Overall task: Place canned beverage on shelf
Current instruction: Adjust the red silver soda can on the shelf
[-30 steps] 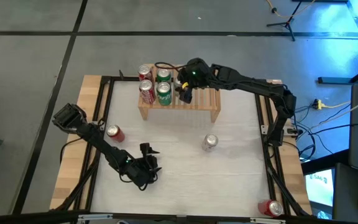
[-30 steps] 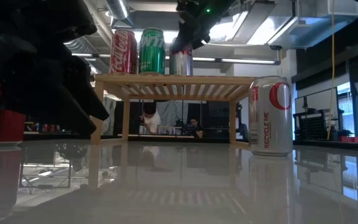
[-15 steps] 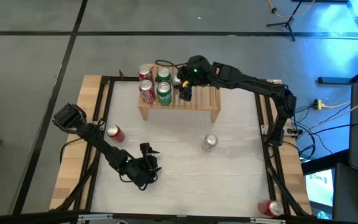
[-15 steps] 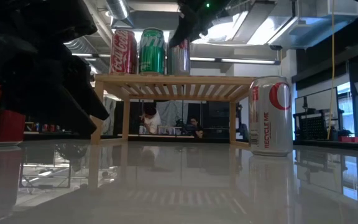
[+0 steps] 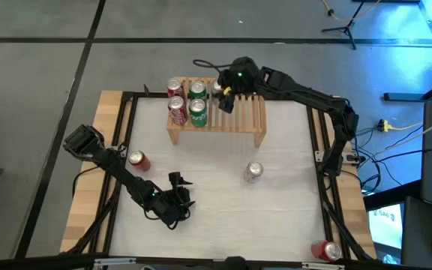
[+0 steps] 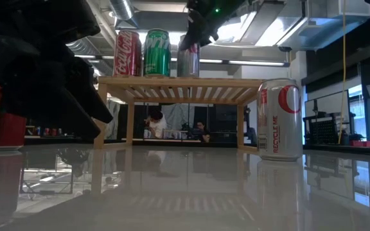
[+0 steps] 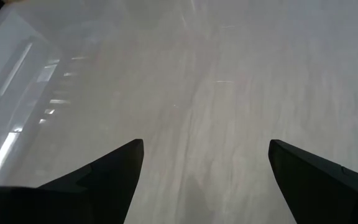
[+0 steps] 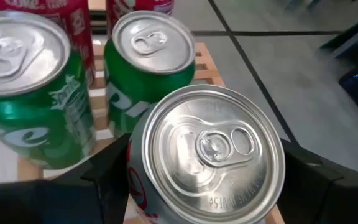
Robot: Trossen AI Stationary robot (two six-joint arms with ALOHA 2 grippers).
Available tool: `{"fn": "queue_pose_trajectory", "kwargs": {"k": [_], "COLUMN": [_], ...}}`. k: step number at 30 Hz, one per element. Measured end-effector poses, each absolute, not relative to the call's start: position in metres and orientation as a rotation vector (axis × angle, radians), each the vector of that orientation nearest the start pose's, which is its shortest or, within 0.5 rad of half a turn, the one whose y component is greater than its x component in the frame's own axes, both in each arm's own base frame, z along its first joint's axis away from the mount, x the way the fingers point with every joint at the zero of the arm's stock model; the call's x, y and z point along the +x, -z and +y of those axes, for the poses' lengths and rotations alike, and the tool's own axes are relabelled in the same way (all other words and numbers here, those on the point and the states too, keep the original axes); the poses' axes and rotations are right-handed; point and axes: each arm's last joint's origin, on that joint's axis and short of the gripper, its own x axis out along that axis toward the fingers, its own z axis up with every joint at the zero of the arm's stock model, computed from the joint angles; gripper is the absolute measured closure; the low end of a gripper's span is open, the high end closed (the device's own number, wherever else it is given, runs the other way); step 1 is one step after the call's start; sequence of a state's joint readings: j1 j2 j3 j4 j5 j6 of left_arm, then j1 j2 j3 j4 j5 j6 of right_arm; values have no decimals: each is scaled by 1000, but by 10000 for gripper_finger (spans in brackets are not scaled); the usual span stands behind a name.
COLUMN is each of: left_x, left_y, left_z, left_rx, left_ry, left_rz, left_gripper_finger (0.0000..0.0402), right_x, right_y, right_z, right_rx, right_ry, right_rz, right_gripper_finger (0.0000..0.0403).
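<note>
My left gripper [image 5: 177,201] sits open low on the table [image 5: 223,187]. Far back, my right gripper [image 5: 223,96] straddles a silver can [image 8: 207,158] standing on the shelf [image 5: 242,120], apparently gripped, beside 2 green cans [image 8: 148,59].

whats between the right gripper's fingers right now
A silver can standing on the shelf beside two green cans; the right wrist view shows the right gripper straddling it.

From above, I could partly see the silver can [image 5: 217,88] under the right pincer [image 5: 226,97]; the corner can [image 5: 325,250] was cut off.
</note>
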State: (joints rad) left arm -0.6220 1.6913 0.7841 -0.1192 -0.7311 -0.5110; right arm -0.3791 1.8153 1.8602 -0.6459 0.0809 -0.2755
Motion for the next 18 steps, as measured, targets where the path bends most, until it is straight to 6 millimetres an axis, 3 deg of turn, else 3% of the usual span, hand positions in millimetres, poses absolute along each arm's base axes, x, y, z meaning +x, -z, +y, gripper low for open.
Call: {"fn": "queue_pose_trajectory", "kwargs": {"k": [7, 18], "left_x": [252, 252], "left_y": [-133, -133], "left_z": [-157, -157], "left_rx": [168, 173], "left_ry": [-294, -299], "left_rz": [736, 733], "left_gripper_finger": [65, 65], "right_x": [372, 373], "right_y": [-361, -358], "right_z": [-169, -169], "right_rx": [-117, -110], "right_ry": [332, 312], "right_rz": [662, 650], "right_gripper_finger": [112, 112]}}
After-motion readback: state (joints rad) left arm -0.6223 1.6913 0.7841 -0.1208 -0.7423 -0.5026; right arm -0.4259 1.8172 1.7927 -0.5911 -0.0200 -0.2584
